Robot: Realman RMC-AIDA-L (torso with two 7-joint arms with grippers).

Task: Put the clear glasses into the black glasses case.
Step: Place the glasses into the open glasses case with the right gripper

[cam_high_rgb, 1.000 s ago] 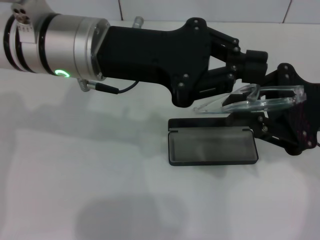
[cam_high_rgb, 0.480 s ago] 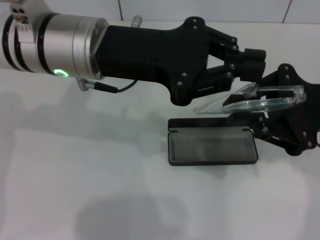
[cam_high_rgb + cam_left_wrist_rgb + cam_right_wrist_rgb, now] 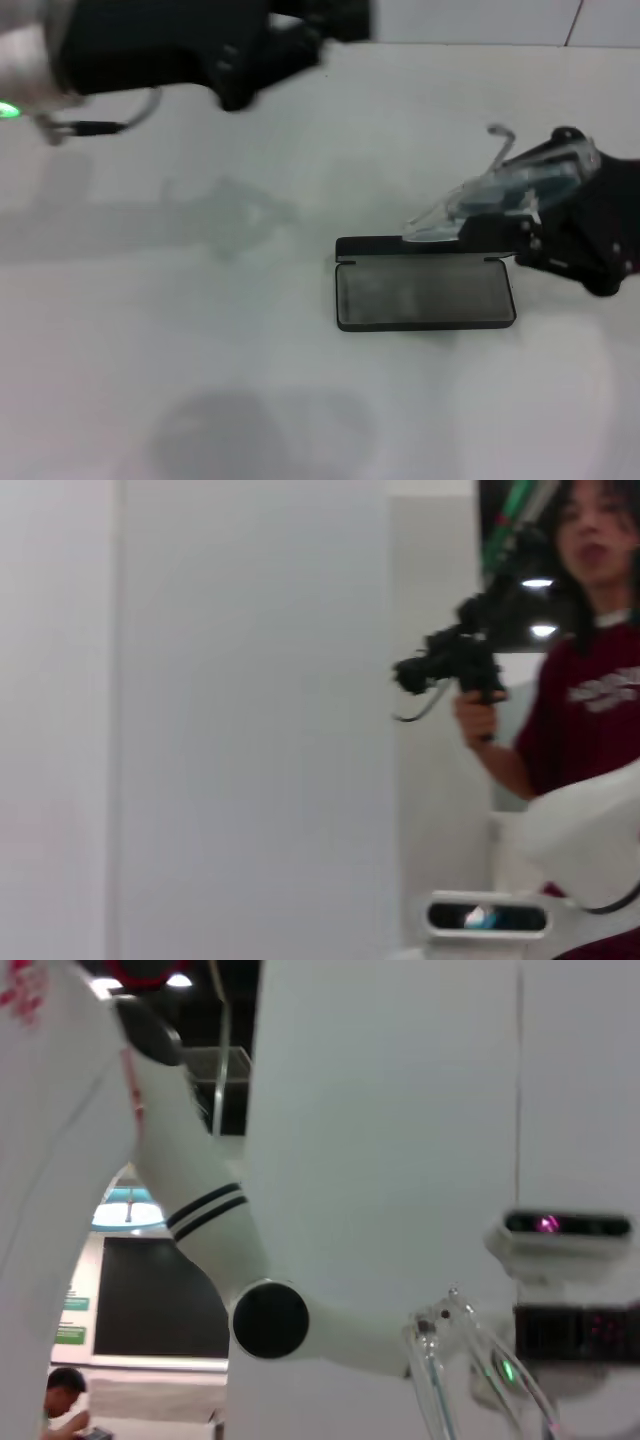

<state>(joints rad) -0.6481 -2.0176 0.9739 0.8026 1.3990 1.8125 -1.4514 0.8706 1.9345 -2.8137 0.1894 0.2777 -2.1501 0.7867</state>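
Note:
The black glasses case lies open on the white table, its grey lining up and its lid on the far side. Just above the case's far right corner hang the clear glasses, tilted, one arm sticking up. My right gripper comes in from the right and is shut on them. A clear arm of the glasses also shows in the right wrist view. My left gripper is blurred at the top left, far from the case and the glasses.
The white table spreads out left of and in front of the case. A tiled wall runs behind it. In the left wrist view a person holding a black camera rig stands beside a white wall.
My left arm has pulled away from the glasses to the top left. The glasses stay in my right gripper, now tilted more steeply, one arm raised.

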